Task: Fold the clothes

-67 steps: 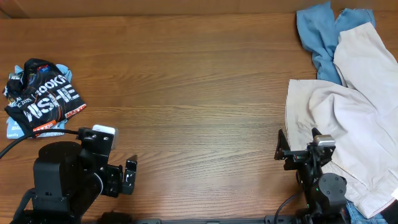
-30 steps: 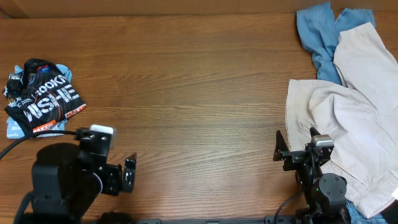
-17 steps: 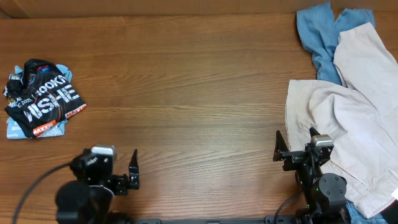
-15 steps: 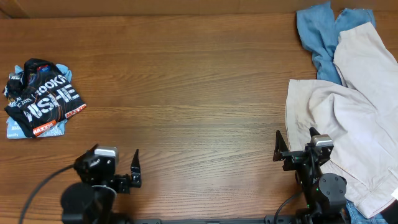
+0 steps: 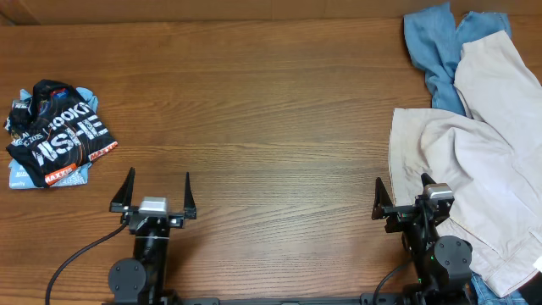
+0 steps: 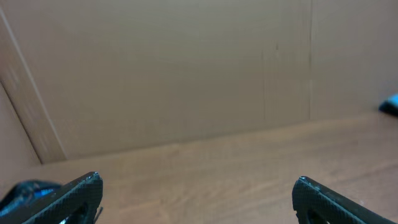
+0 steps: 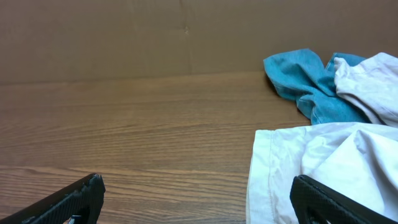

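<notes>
Both my arms sit low at the six o'clock edge, fingers spread, nothing held.

From overhead I see the left gripper (image 5: 157,188) at about seven o'clock on the wooden table (image 5: 271,119), its jaws wide apart over bare wood. The right gripper (image 5: 403,195) at five o'clock is just as open, its inner finger at the edge of the beige garment (image 5: 474,161). That beige heap fills three to four o'clock, with the blue garment (image 5: 434,47) partly under it at one o'clock. The black garment (image 5: 55,135), with big white lettering, lies crumpled at nine o'clock, well apart from both grippers.
</notes>
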